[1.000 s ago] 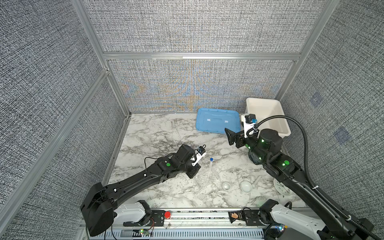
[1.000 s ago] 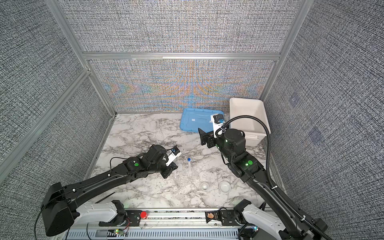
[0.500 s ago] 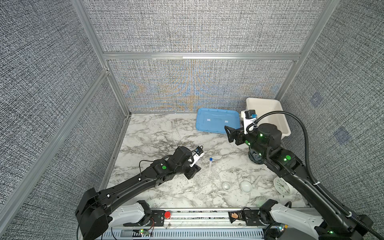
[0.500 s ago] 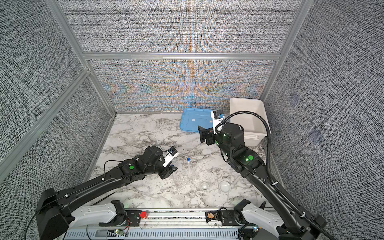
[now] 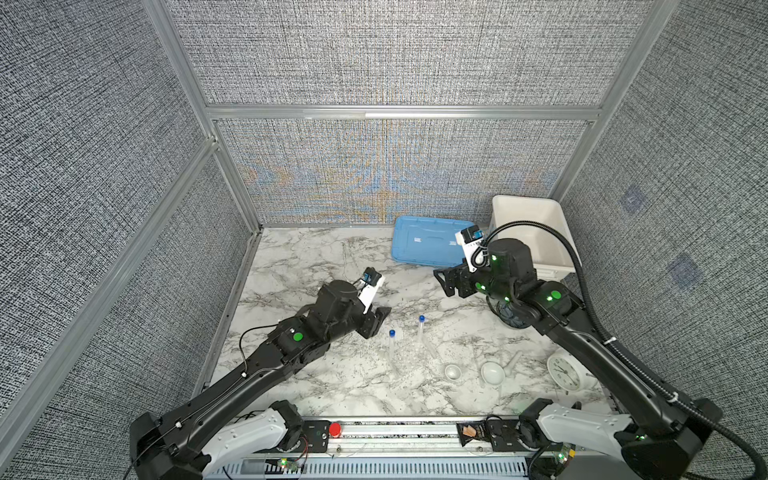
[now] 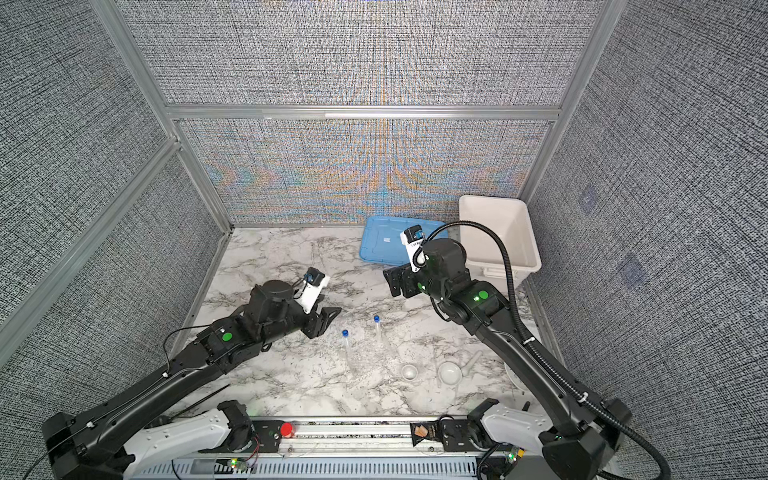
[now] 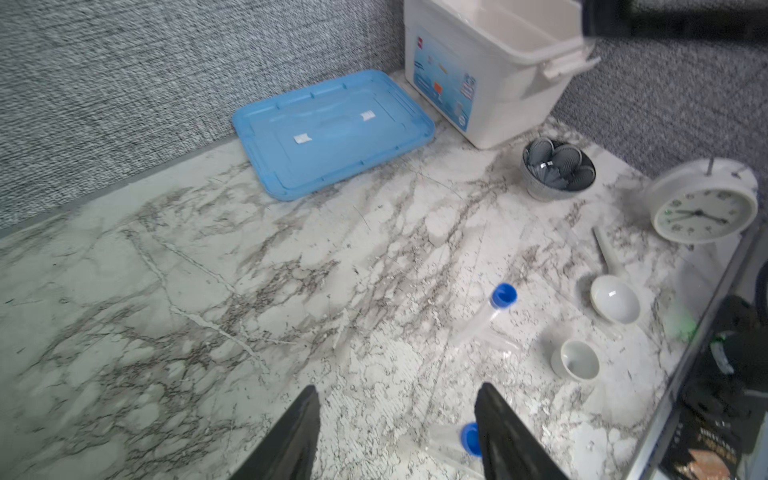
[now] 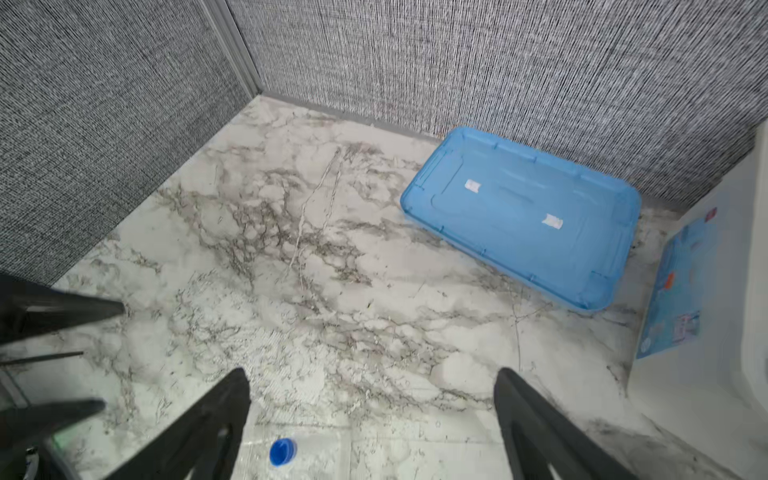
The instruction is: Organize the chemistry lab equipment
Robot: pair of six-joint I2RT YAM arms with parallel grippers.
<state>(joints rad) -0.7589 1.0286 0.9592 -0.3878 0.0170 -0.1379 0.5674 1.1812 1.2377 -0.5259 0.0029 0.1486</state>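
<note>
On a marble table (image 5: 316,266), just forward of a blue lid (image 5: 424,245) lying flat against the back wall: two clear tubes with blue caps, both upright, side by side and apart. Left tube (image 5: 392,347) and right tube (image 5: 424,334) alike with caps pointing up.

Farther forward and to the right of the lid, a small bowl (image 5: 453,371) and a wider bowl (image 5: 493,372), upright, near each other without touching. Just beside the wider bowl, a white pestle (image 5: 515,359); cannot tell whether in contact.

Left claw (image 5: 380,322) forward and left of the lid, well above the table, fingers spread and gripping nothing, one fingertip (image 7: 488,415) just beside the left tube's cap in the wrist view. Right claw (image 5: 445,282) forward of the lid, high over the table, spread wide and empty.

Hard by the lid's right edge, a white bin (image 5: 536,224), open-topped. Forward of the lid's right corner, a dark bowl (image 7: 559,168) of grey ribbed pieces, mostly covered by the right arm in both top views. Farthest forward and right of the lid, a white clock (image 5: 564,372); in a top view the clock (image 6: 510,374) nearly all hidden behind the same arm.
</note>
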